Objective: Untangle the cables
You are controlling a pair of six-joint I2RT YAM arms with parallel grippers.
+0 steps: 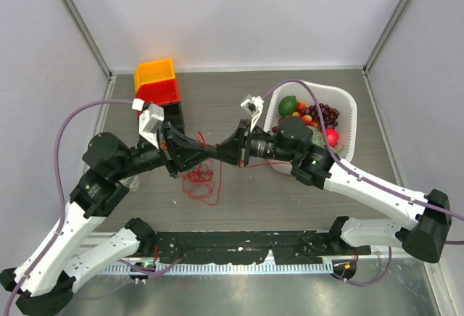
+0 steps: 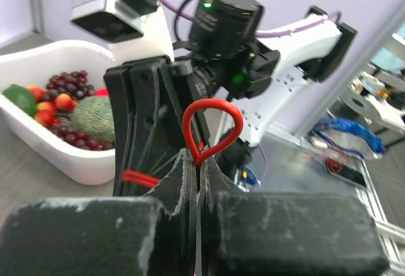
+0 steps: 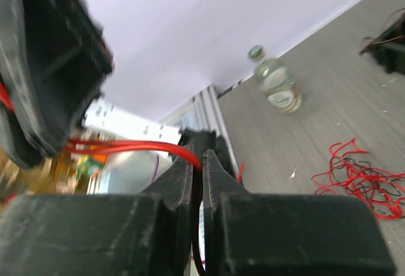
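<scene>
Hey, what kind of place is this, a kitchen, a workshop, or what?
Probably a robotics lab test cell: a left arm and right arm bolted to a table, plain panels walling it in, and props like a white basket of fruit, coloured bins and red cables.

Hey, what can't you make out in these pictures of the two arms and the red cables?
Top view: the strand between left gripper and right gripper, too thin and covered by both.
Top view: part of the cables on the table, under the left gripper.
Right wrist view: bottle label, blurred; left edge smeared.
Left wrist view: the pile on the table, out of frame.
</scene>
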